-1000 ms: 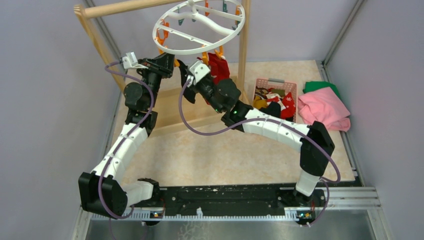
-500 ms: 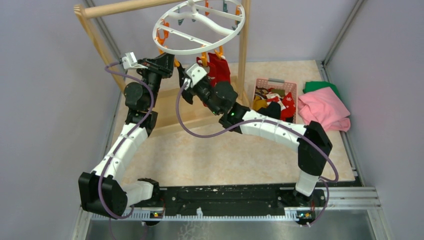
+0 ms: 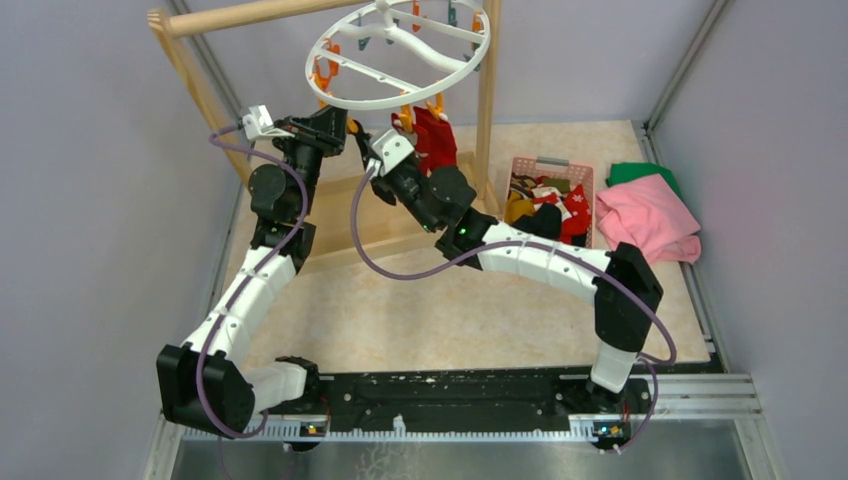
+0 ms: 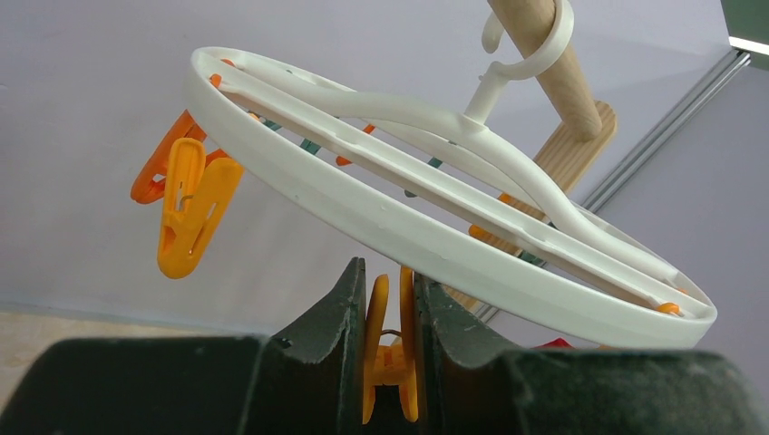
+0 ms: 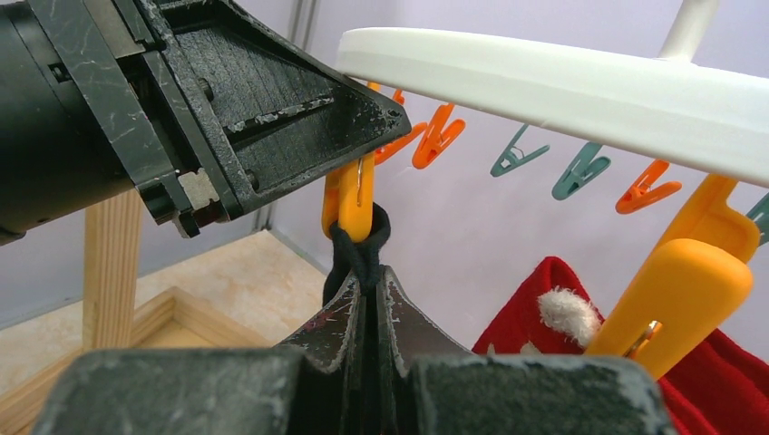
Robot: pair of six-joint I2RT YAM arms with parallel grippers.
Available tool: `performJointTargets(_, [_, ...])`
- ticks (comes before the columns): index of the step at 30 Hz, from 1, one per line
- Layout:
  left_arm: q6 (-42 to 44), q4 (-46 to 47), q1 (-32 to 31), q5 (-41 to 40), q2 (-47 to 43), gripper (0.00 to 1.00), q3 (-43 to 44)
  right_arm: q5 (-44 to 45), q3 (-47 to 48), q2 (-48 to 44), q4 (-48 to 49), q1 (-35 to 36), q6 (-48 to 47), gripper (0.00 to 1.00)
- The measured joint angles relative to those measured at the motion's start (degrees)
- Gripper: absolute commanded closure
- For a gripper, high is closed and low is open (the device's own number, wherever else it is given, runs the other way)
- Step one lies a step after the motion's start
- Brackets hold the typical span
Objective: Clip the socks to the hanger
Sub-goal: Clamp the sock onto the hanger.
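Observation:
The round white hanger hangs from the wooden rack, with orange and teal clips under its ring. My left gripper is shut on the handles of one orange clip, just below the ring. My right gripper is shut on a black sock. The sock's bunched top sits at the lower mouth of that same orange clip. A red sock with white trim hangs from another orange clip to the right. In the top view both grippers meet under the hanger's near rim.
A pink basket holding several more socks stands right of the rack. Beyond it lie folded pink and green cloths. The wooden rack's post and its base frame stand close behind both arms.
My right gripper with the black sock has shifted a little to the left, closer to the clip held by the left gripper. The left arm has stayed still.

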Motion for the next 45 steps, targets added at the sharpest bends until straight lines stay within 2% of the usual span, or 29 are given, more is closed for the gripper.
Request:
performJointTargets(19, [-0.7, -0.4, 0.0, -0.5, -0.3, 1.0, -0.2, 3.1, 0.0, 2.8, 5.6, 1.7, -2.4, 1.0])
performJointTargets(43, [-0.7, -0.4, -0.1, -0.5, -0.3, 1.0, -0.2, 3.3, 1.5, 2.8, 7.7, 2.5, -4.9, 1.0])
performJointTargets(45, [-0.7, -0.4, -0.1, -0.5, -0.3, 0.98, -0.2, 3.3, 1.5, 2.8, 7.7, 2.5, -4.9, 1.0])
